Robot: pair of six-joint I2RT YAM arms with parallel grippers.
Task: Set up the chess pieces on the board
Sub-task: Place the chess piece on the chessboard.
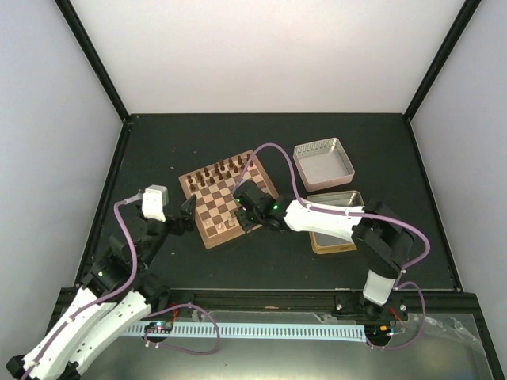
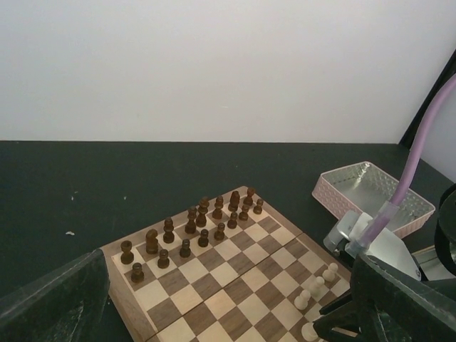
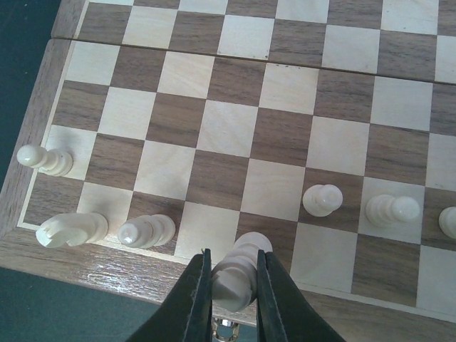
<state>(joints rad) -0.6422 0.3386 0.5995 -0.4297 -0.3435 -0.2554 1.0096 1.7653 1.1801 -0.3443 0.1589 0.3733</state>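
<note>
Hidden or cut off: in the right wrist view the black fingers (image 3: 196, 299) cover the sides of the clamped piece's upper part, and I can't tell whether its base touches the wood. One pale piece at that frame's right edge (image 3: 449, 221) is cut off. From the top camera, the right arm covers the near-right corner of the square wooden chessboard (image 1: 210, 204) and most of the gold rectangular tin (image 1: 331, 244). Single pale pieces are too small to read there.

Right gripper (image 3: 234, 258): jaws closed on a tall pale cream piece (image 3: 241, 274), one pad on each flank. It sits over a dark edge-row square and the mid-brown border.

Left gripper (image 1: 188, 215): jaws wide apart with nothing between them, just beside the board's left edge. In its own view both fingers (image 2: 53, 303) are only partly in frame.

Pale cream chess pieces (image 3: 146, 230): small, turned, with rounded heads, all standing on the board's near side.
- Two stand in the edge row by the left corner, with one pawn (image 3: 44, 159) in the row behind them.
- Two more pawns (image 3: 322, 199) are in that second row, right of the held piece.

Farther out:
- Dark brown chess pieces (image 2: 192, 228) fill two rows along the far edge.
- A pinkish-silver square tin lid (image 1: 323, 162) sits on the dark table (image 1: 158, 150), beyond the board to the right and apart from it.
</note>
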